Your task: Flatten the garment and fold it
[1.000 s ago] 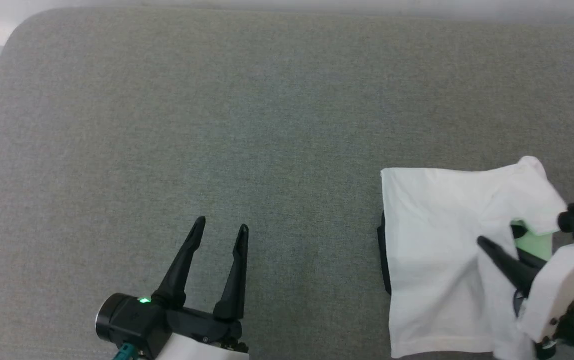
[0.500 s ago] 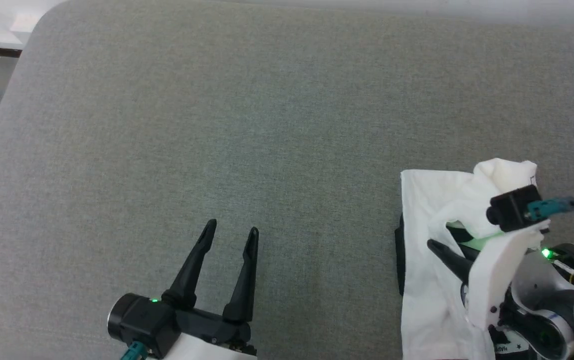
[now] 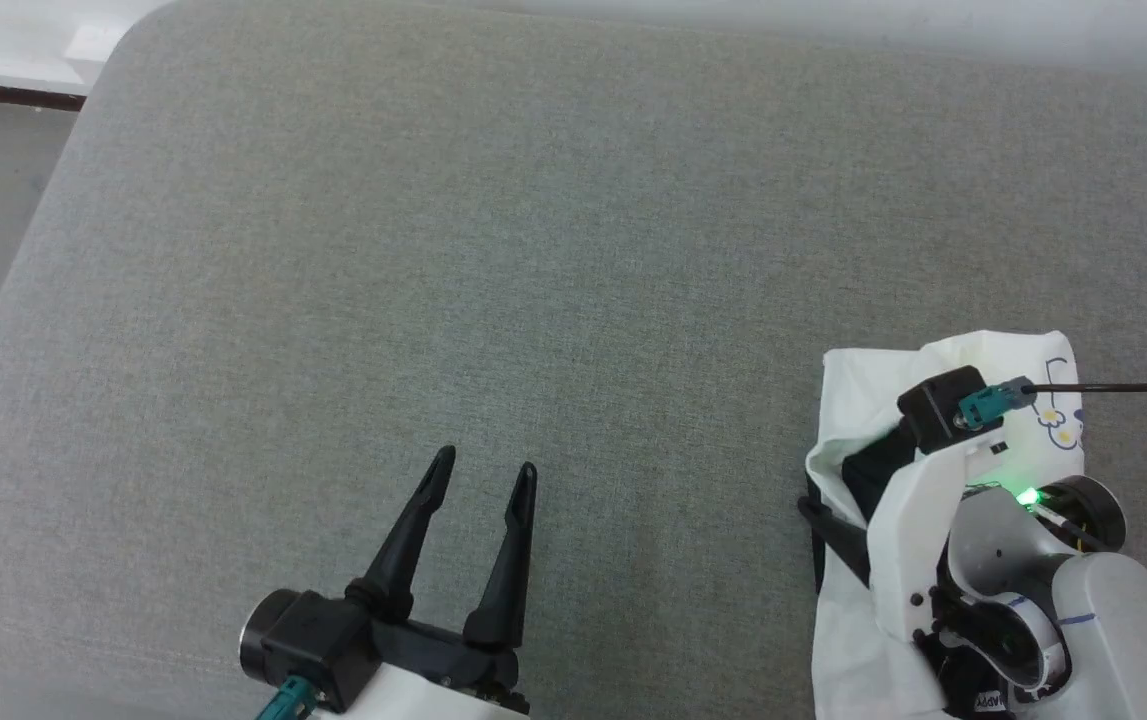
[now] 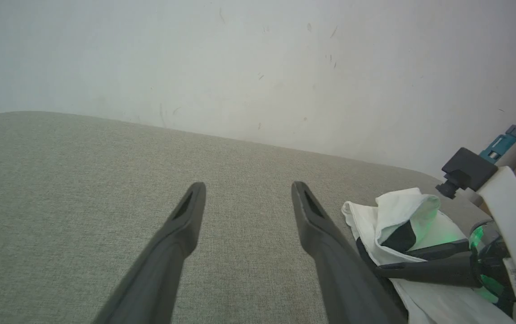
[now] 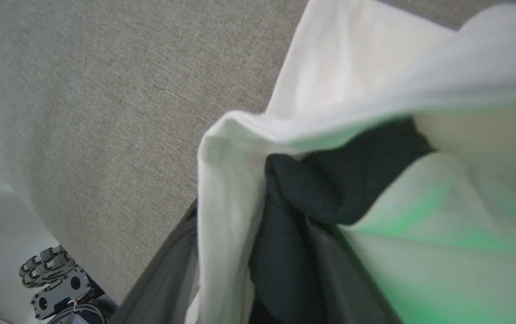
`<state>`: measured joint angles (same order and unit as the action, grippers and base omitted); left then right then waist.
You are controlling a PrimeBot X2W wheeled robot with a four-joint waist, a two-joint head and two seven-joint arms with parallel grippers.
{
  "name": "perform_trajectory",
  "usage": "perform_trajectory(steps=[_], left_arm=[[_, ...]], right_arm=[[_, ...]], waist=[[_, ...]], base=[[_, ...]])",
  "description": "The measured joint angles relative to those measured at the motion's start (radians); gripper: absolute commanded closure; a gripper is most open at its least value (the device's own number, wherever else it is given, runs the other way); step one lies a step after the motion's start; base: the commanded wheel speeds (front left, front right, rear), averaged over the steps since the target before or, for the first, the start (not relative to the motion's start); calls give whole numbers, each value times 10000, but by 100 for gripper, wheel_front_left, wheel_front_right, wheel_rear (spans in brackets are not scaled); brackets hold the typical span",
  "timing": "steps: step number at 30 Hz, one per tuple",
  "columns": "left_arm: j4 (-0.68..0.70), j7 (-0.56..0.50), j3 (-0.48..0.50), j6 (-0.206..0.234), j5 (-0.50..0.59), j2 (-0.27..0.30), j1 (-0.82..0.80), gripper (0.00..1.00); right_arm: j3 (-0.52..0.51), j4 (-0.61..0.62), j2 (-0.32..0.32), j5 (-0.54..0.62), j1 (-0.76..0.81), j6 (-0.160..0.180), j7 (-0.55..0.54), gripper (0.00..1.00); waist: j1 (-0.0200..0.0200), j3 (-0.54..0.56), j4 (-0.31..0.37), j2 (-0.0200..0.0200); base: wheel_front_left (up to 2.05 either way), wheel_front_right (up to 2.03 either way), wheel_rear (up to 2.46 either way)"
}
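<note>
Leaves the soft white thin-fabric shirt with black sleeves (image 3: 863, 390) bunched at four o'clock on the grey fabric-covered tabletop (image 3: 533, 250), right gripper (image 4: 392, 263) fingers spread loose among its folds, probably to drop a fold, left gripper (image 3: 486, 462) fingers parked open at seven o'clock, clear.

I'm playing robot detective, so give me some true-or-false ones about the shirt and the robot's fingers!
1. The garment lies on the grey cushion, on the robot's right. True.
2. The left gripper pinches the garment with its fingers. False: they stand open over bare cushion, apart from it.
3. The garment is all white. False: a black part shows among its folds.
4. The garment is spread out flat. False: it is bunched up.
5. A green light glows beside the garment. True.
</note>
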<state>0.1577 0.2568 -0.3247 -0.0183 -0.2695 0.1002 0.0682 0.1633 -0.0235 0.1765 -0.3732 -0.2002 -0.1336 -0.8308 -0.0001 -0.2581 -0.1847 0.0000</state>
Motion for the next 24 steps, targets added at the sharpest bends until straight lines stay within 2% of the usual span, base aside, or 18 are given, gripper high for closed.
perform_trajectory(steps=[5,9,16,20,24], left_arm=[[-67,0,111,-84,0,-31,7,0],[-67,0,242,-155,0,-31,19,0],[38,0,349,-174,140,-38,26,0],[54,0,353,-247,182,-52,22,0],[48,0,341,-261,240,-65,13,0]], right_arm=[[173,236,107,-205,27,6,-27,0],[-244,1246,374,-895,371,10,-326,0],[-2504,3331,709,-1576,1395,10,-725,0],[-3751,3685,472,-1586,1813,13,-604,0],[-4207,3542,336,-1496,2009,19,-468,0]], waist=[[1,112,114,0],[2,191,308,0],[1,108,640,0],[2,-67,749,0],[2,-234,794,0]], base=[[0,0,0],[0,0,0],[0,0,0],[0,0,0],[0,0,0]])
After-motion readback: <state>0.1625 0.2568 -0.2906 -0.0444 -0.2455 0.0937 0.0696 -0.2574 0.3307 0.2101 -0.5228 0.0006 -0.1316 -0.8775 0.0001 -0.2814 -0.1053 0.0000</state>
